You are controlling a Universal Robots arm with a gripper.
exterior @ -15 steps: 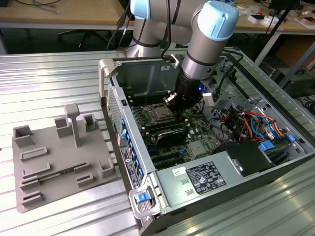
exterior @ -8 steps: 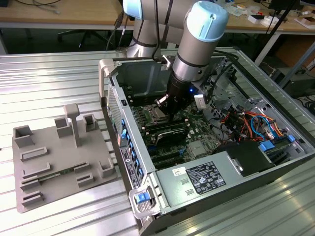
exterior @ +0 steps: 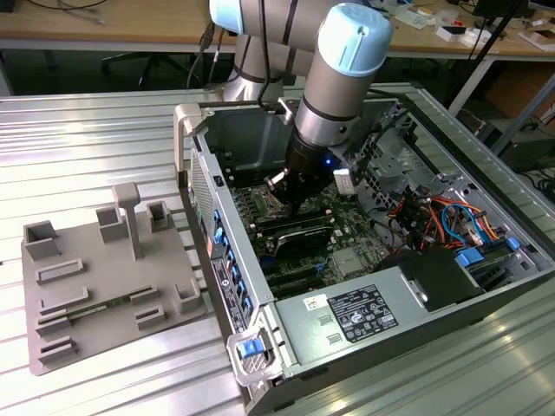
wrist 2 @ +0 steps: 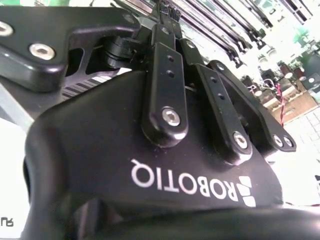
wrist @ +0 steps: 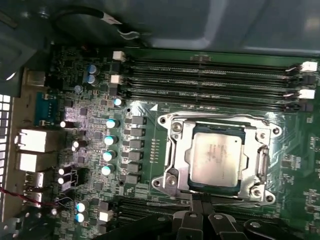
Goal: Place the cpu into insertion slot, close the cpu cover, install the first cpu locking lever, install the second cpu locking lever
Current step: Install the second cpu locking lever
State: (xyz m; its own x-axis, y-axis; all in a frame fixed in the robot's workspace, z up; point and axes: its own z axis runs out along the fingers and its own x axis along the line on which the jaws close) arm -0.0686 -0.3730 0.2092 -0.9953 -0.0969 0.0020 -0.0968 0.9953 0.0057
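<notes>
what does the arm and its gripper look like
The arm is built of silver-grey metal tubes with pale blue caps at the joints, and a small blue light glows near the wrist. The gripper is matte black, with jointed finger links pinned by shiny round bolts and white lettering across its body.
</notes>
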